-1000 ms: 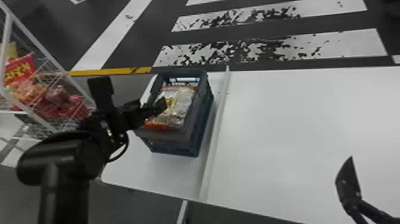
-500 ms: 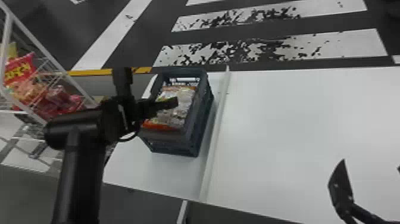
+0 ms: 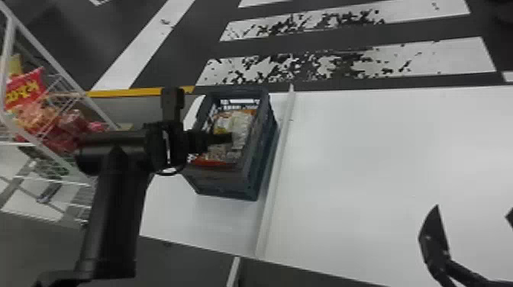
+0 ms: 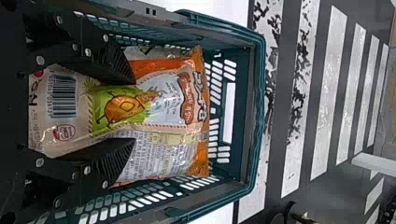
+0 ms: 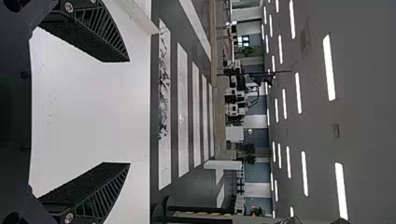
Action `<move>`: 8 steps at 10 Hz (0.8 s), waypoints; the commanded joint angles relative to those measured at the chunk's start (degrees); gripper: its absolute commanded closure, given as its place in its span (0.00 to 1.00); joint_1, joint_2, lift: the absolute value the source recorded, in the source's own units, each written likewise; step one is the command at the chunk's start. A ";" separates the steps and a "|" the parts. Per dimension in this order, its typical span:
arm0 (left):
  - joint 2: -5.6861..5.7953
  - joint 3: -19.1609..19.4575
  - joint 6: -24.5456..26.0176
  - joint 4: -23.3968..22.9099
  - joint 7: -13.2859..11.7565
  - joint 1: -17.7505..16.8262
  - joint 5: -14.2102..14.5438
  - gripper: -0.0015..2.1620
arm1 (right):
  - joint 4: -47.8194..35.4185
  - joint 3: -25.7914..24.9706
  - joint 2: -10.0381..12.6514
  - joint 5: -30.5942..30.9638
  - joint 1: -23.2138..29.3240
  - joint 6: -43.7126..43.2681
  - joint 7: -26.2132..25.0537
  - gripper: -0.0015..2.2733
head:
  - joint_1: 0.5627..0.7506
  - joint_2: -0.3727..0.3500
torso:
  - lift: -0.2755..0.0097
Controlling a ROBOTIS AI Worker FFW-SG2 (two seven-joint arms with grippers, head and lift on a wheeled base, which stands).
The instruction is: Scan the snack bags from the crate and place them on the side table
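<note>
While its two fingers clasp opposite sides of a snack bag (image 4: pixel 121 109), the left gripper (image 3: pixel 225 138) lies over the crate (image 3: pixel 263 122), its tips inside the walls. The right gripper (image 3: pixel 472 211) is above the white table (image 3: pixel 362 152), its two fingers spread, with nothing between them. The left wrist view details the bag's barcode, orange end and green panel; the head view gives the crate's place, just left of a raised strip (image 3: pixel 279 152).

Counts: one crate; one clasped bag; at least one further packet (image 4: pixel 144 49) partly covered by it. The total in the crate cannot be told.

Containers: the crate, slotted and dark blue-green, holds the clasped bag and the covered packet. At the head view's left, one white wire rack (image 3: pixel 61 70) holds several bags, one red with yellow lettering (image 3: pixel 23 89). The right wrist view adds ceiling lights (image 5: pixel 329 67) and striped floor (image 5: pixel 183 112).
</note>
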 commanded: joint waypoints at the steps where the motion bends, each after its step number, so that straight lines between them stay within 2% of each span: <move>1: 0.49 2.21 -0.01 -0.25 -2.68 0.12 -0.40 0.99 | 0.17 0.00 0.00 0.00 -0.60 0.99 0.00 0.04 | 0.70 1.00 | 0.68; 2: 0.58 4.14 -0.01 -1.22 -3.82 0.65 -0.40 0.99 | 0.35 0.00 0.00 0.00 -0.95 2.04 0.00 0.04 | 0.70 1.00 | 0.68; 4: 1.63 7.84 0.51 -5.00 -5.32 2.05 0.83 0.99 | 0.70 0.00 0.00 0.00 -1.30 2.04 0.00 0.04 | 0.70 1.00 | 0.68; 6: 1.81 12.58 4.91 -9.57 -6.72 3.90 5.40 0.99 | 0.79 0.00 0.00 -0.09 -1.48 2.04 0.00 0.04 | 0.70 1.00 | 0.68; 8: 1.63 16.10 6.31 -12.91 -6.55 5.66 10.24 0.99 | 0.79 0.00 -0.09 -0.09 -1.39 2.04 0.00 0.04 | 0.70 1.00 | 0.68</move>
